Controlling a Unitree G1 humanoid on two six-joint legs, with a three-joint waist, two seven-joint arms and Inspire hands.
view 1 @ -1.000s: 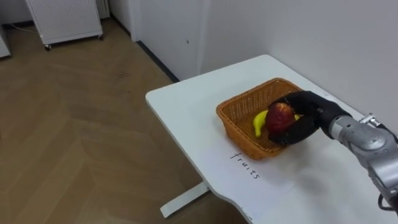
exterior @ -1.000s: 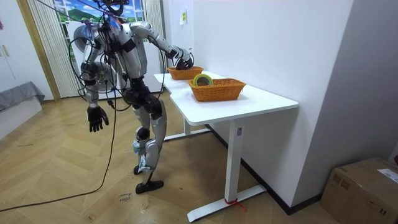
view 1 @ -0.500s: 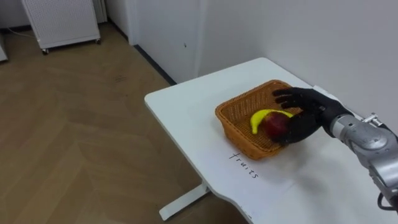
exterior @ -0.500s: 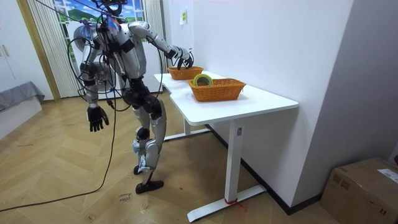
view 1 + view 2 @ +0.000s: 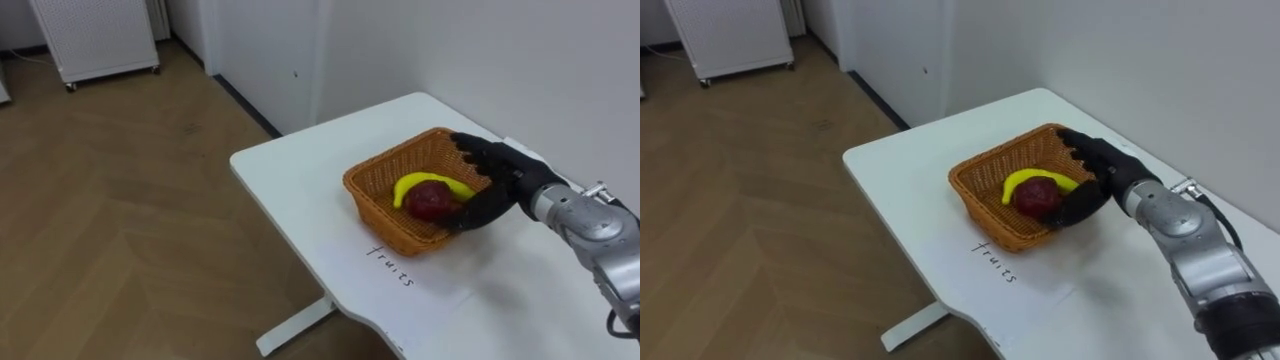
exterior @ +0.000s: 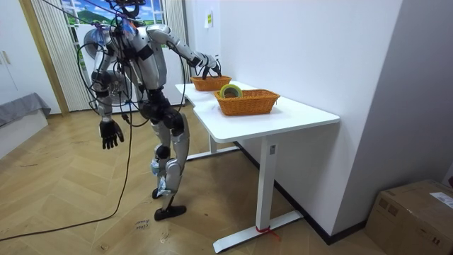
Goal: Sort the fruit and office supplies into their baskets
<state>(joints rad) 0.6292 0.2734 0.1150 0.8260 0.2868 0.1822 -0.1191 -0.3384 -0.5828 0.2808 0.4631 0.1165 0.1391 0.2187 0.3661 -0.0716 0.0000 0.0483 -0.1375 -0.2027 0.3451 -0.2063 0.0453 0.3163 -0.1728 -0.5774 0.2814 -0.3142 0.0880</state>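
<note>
Left hand (image 6: 108, 133): hangs idle at the robot's side, at the left of the room view. Its fingers are loose and straight and hold nothing.
Table (image 5: 290, 190): white, centre of frame.
Fruit basket (image 5: 385, 228): one wicker basket, right of centre, by a handwritten word marking its place.
Fruit: one banana (image 5: 412, 184) and one red apple (image 5: 428, 200) lie inside the basket, already sorted.
Right hand (image 5: 495, 175): at the right, over the basket's far rim. Its fingers are spread and grip nothing, so the apple rests free.
Second basket (image 6: 248, 104): holds one roll of tape (image 6: 230, 91).
</note>
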